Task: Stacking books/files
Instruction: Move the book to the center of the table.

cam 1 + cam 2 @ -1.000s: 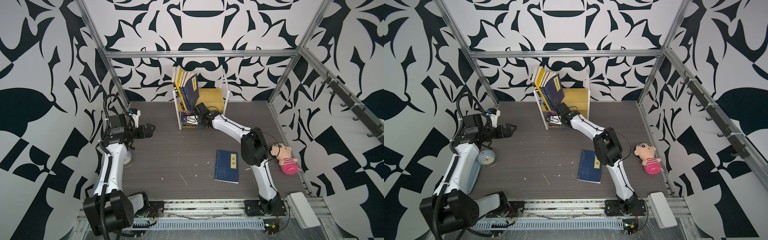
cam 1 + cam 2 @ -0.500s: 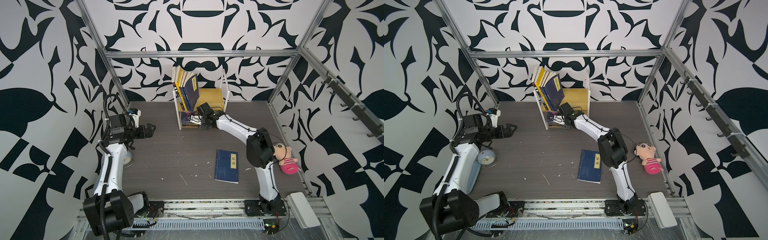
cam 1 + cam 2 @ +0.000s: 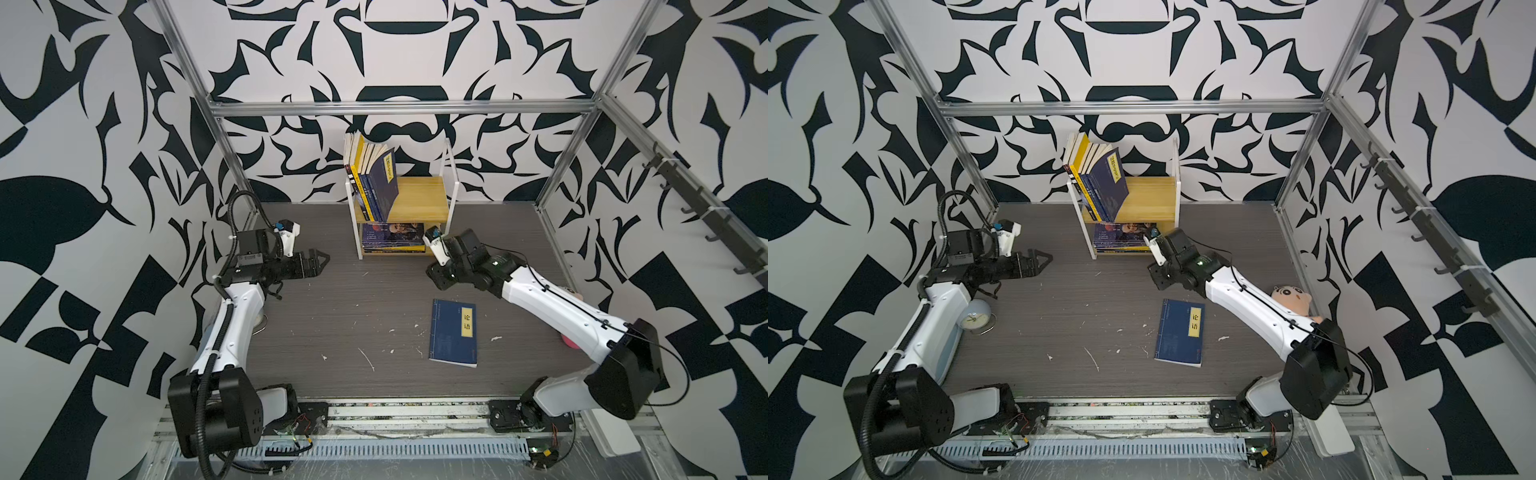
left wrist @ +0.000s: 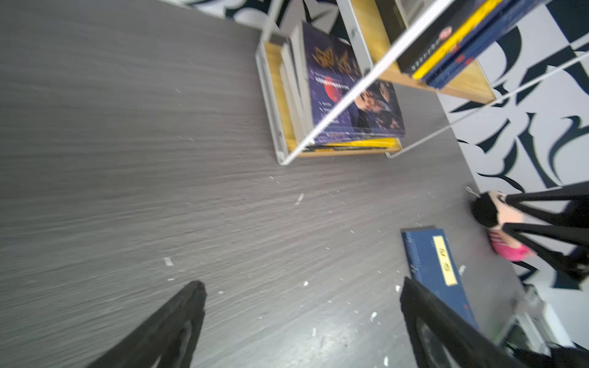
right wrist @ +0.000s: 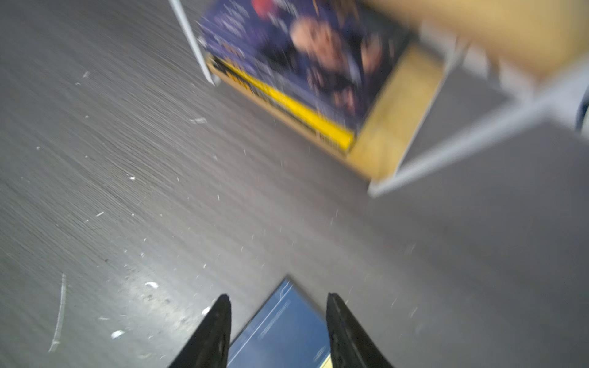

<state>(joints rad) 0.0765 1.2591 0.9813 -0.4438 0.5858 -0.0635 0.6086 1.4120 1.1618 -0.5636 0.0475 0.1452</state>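
One navy book with a yellow label (image 3: pixel 454 332) (image 3: pixel 1180 332) lies flat on the grey table. Several more books (image 3: pixel 374 183) lean upright on the upper board of a small shelf (image 3: pixel 424 199). A flat stack topped by a dark purple cover (image 3: pixel 392 237) (image 4: pixel 353 105) fills the lower board. My right gripper (image 3: pixel 439 279) (image 5: pixel 277 298) hangs open and empty between shelf and lying book, and the book's corner (image 5: pixel 287 325) shows beyond its fingertips. My left gripper (image 3: pixel 322 262) (image 4: pixel 302 285) hovers wide open over bare table, left of the shelf.
A round alarm clock (image 3: pixel 974 318) stands beside the left arm. A plush doll (image 3: pixel 1289 297) lies by the right wall, behind the right arm. A white box (image 3: pixel 611 432) sits at the front right corner. White scraps dot the table.
My right gripper has pulled back out of the lower shelf toward the front and its jaws have opened. The left arm has moved a little to the right.
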